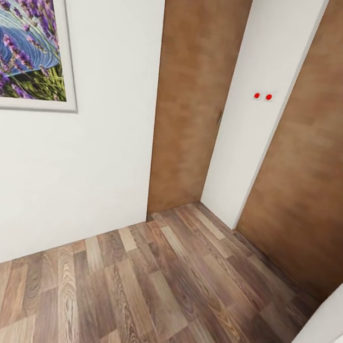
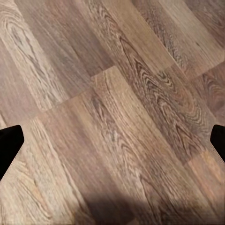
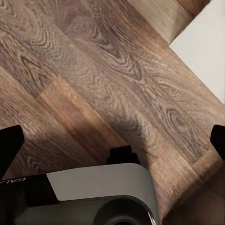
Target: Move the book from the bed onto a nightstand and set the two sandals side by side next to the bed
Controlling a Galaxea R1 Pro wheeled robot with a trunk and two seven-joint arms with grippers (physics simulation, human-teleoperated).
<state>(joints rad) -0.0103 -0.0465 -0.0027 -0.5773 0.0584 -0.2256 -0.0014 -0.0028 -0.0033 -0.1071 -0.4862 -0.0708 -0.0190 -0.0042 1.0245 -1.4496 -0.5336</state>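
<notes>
A framed lavender picture [image 1: 29,29] hung on the wall [image 1: 82,180] at the left. Right of that wall stood a door [image 1: 192,86], then a narrow wall section [image 1: 266,70] bearing two small dots [image 1: 263,96], then a second door [image 1: 323,150] at the far right. The plank floor [image 1: 137,293] lay in front, nearer.

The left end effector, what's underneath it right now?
Under the left end effector lies bare wood-plank floor, with a shadow across the planks nearest the camera. Nothing sits between its dark fingertips. The floor past the picture's edges can't be seen.
</notes>
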